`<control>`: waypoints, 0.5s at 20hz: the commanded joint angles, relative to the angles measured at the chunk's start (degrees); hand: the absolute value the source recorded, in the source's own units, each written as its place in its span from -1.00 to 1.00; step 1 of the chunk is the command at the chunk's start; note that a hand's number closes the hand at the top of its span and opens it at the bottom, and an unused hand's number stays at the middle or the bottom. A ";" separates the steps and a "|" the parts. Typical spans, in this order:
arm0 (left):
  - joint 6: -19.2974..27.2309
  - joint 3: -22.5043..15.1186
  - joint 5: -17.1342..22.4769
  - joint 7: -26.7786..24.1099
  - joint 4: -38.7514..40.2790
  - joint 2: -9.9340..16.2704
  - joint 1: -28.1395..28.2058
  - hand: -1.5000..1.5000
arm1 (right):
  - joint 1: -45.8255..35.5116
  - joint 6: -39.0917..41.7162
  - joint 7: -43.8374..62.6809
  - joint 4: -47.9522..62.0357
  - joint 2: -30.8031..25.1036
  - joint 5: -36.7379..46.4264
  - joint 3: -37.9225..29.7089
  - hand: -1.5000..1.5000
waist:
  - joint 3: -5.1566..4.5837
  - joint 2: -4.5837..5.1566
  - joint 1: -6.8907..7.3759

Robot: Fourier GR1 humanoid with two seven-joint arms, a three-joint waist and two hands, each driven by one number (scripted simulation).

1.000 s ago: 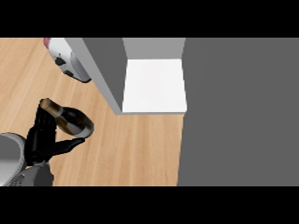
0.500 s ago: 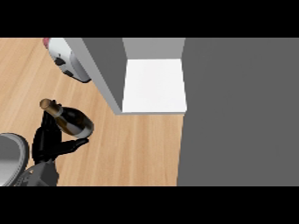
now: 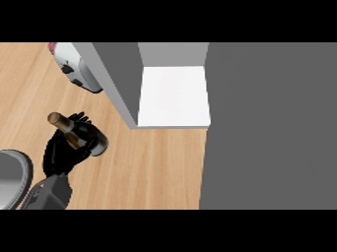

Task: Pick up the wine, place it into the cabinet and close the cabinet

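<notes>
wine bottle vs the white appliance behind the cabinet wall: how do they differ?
The wine bottle is dark with a tan top; the white appliance is white with dark spots. The bottle is held tilted in the left hand; the appliance is untouched, partly hidden by the cabinet wall.

A black hand (image 3: 64,152) on a grey forearm (image 3: 49,193) comes in from the lower left edge and curls round a dark glass wine bottle with a tan cork top (image 3: 81,134), over the light wooden counter (image 3: 153,167). The bottle is tilted, cork end up-left, base down-right. To its right stands the grey cabinet's left side wall (image 3: 117,78), and right of that lies the white cabinet shelf (image 3: 174,97). Behind the bottle, against the side wall's left face, sits a white and grey appliance (image 3: 77,71). A rounded grey body part (image 3: 0,179) lies left of the forearm. A broad grey cabinet wall (image 3: 277,125) fills the right side.
</notes>
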 commanded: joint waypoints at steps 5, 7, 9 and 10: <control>-1.88 -3.72 -3.95 -4.57 1.27 0.25 0.42 1.00 | 0.52 -1.38 3.97 -7.76 0.35 -5.01 -1.04 -1.00 | 0.00 -0.03 0.26; -0.96 -4.34 -6.90 -6.00 4.27 3.32 -2.70 1.00 | 0.72 -1.41 4.24 -8.16 0.51 -4.07 0.08 -1.00 | -0.03 0.03 -0.26; 4.37 -6.60 -11.24 -12.35 4.73 0.67 -1.41 1.00 | 0.30 -0.25 2.62 -5.36 -0.41 -4.86 -1.48 -1.00 | -0.02 0.10 -0.25; 4.50 -5.47 -10.05 -10.48 4.40 1.83 -3.38 1.00 | 2.85 0.14 2.80 -8.69 -0.17 -6.18 -1.70 -1.00 | 0.01 0.00 -0.40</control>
